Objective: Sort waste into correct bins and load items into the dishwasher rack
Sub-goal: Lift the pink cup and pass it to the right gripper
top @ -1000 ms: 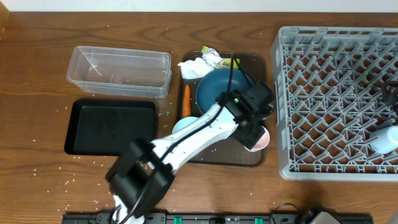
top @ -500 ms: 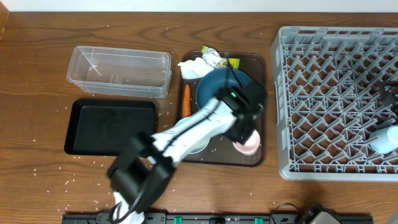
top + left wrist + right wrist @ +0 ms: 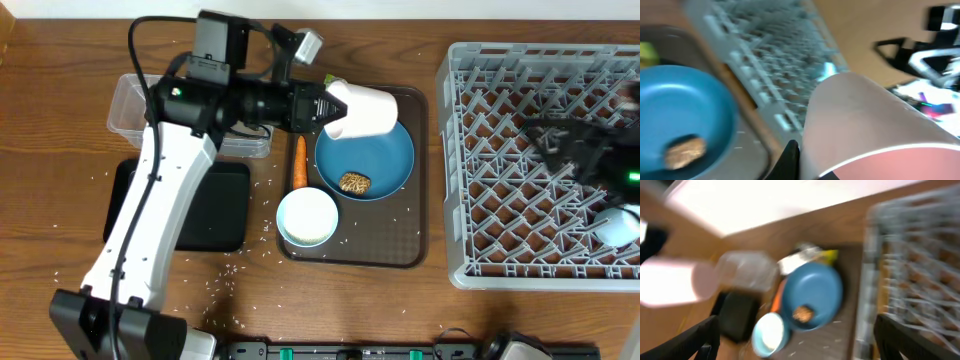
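Note:
My left gripper [image 3: 318, 108] is shut on the pink-inside cup [image 3: 362, 110] and holds it sideways, high above the back of the brown tray; the cup fills the lower right of the left wrist view [image 3: 865, 125]. Below it is the dark-blue plate [image 3: 385, 150] with the brown food lump [image 3: 355, 182]. The light-blue-inside cup [image 3: 307, 217] and the carrot [image 3: 299, 163] lie beside the plate. My right gripper [image 3: 797, 345] is open and empty, over the grey rack [image 3: 520, 120]. The right wrist view, blurred, shows tissue [image 3: 792, 262] and foil wrapper [image 3: 826, 255].
The clear tub [image 3: 150, 105] and the black tub [image 3: 225, 205] stand left of the brown tray [image 3: 400, 250]; my left arm crosses over both. A white object, likely the bowl [image 3: 622, 225], sits at the rack's right edge. Rice grains [image 3: 225, 270] are scattered on the table.
My left arm has lifted the pink-inside cup from the tray's front right and swung it up over the tray's back. My right arm has moved in over the rack.

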Controlling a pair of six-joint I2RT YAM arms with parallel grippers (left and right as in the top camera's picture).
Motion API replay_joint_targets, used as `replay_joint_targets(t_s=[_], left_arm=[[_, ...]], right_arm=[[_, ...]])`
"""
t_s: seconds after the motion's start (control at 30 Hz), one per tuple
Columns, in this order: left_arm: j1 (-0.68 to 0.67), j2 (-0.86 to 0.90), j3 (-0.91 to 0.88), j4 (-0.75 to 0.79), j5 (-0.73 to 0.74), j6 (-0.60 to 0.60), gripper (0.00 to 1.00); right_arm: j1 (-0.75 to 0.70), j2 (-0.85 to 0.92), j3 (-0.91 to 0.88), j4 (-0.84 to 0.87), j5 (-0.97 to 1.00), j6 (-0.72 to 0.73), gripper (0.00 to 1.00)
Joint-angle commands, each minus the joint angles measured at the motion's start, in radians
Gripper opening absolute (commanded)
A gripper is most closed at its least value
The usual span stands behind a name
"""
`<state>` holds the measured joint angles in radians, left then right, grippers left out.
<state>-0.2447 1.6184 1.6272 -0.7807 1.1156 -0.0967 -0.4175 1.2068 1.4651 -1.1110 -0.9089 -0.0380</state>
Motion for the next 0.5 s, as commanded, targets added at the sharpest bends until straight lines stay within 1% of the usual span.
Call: replay_joint_targets(t_s=[0.0,0.23,0.47], left_arm=[[-0.003,0.011,-0.006,0.006,0.235,0.007,0.06],[-0.034,0.011,-0.006,0.008,0.311,0.006,0.06],[-0.076,0.010,-0.006,0.009,0.317,0.006,0.06]], right_arm=[[0.154,-0.004,0.006,0.001,-0.101,-0.114,0.91],[0.439,-0.004,0.006,0.108,-0.101,-0.182,0.91],[0.555,-0.002,0.006,0.229,-0.101,-0.184,0.92]])
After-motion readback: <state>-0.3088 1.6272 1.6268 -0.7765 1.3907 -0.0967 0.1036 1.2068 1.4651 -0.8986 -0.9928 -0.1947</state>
